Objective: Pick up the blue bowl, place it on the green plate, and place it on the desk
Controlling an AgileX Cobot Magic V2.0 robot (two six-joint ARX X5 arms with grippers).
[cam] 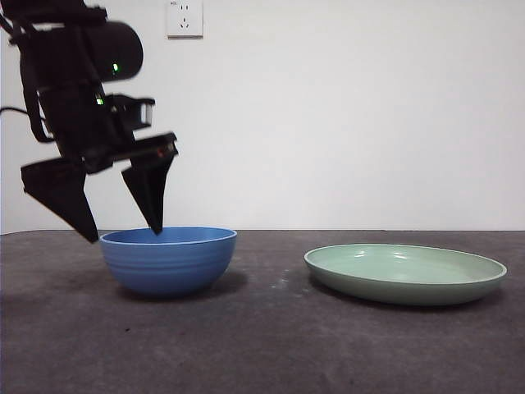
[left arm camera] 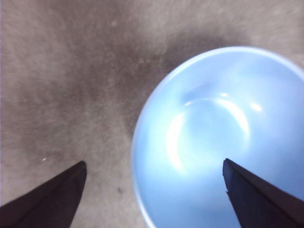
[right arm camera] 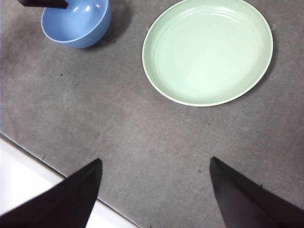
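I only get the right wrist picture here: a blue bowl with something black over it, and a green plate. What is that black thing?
Observer: It is the left gripper, open, astride the left side of the blue bowl's rim: one jaw dips inside, the other hangs outside.
Operator: Is it lifting the bowl?
Observer: No. From the front, the bowl sits flat on the desk, and the jaws stand wide apart.
Operator: Is the bowl empty?
Observer: The left wrist view looks into it: only shiny reflections on what shows of the bottom.
Operator: And the plate?
Observer: From the front, the green plate stands apart from the bowl, bare desk between them. The right gripper waits, open.
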